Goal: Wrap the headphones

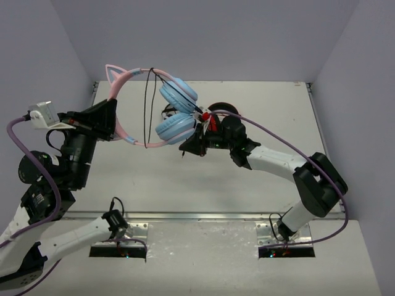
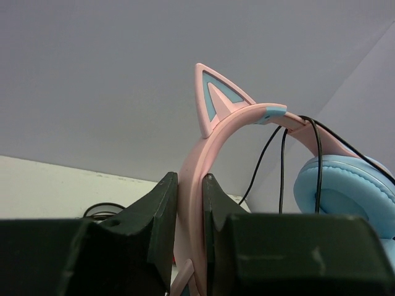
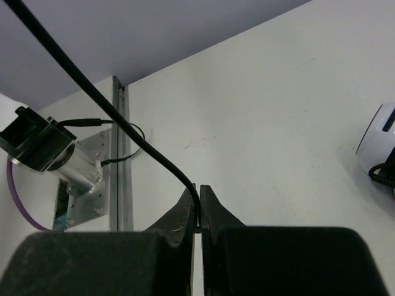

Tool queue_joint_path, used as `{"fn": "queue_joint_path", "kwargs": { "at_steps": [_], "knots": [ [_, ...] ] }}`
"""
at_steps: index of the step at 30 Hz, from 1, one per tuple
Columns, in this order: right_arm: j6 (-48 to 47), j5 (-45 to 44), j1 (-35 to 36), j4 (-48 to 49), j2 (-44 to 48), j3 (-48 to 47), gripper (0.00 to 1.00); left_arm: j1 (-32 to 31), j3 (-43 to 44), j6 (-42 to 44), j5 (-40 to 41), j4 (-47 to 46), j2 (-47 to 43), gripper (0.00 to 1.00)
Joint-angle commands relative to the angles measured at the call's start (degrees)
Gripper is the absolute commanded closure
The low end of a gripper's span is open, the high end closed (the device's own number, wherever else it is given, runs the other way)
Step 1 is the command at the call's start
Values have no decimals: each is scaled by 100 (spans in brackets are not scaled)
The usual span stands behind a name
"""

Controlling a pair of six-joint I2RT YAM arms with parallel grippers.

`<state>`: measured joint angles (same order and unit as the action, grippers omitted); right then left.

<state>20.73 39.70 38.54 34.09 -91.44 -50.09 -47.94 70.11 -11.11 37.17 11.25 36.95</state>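
Several turns of cable (image 2: 282, 166) already cross the headphones (image 1: 176, 105), held above the table's (image 1: 278, 111) far edge by the left gripper (image 2: 190, 185) clamped on the headband (image 2: 216, 132), while the right gripper (image 3: 197, 206) pinches slack left to wind.

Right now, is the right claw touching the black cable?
Touching. The right wrist view shows the black cable pinched between the right claw's closed fingers.

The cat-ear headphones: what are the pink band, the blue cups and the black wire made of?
The headband looks like hard plastic, smooth and matte: it keeps its arch and crisp ear edges. The ear cups seem soft padding under faux leather: puffy, with a faint sheen. The cable is probably rubber-coated wire: thin, black, bending in smooth curves.
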Motion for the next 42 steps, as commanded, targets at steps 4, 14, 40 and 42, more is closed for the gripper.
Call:
{"fn": "queue_joint_path", "kwargs": {
  "at_steps": [4,14,40,42],
  "knots": [
    [1,-1192,504,90,653,499,99,-31,-428,-558,1230,-1178,22,100],
    [-605,-2273,1462,-385,882,596,99,-31,29,-998,2638,-738,524,100],
    [-508,-3329,-84,-1139,1796,1257,99,-31,539,-312,2506,264,23,100],
    [-605,-3302,-75,-1237,1735,1151,99,-31,557,-409,2410,386,40,100]
  ]
}}
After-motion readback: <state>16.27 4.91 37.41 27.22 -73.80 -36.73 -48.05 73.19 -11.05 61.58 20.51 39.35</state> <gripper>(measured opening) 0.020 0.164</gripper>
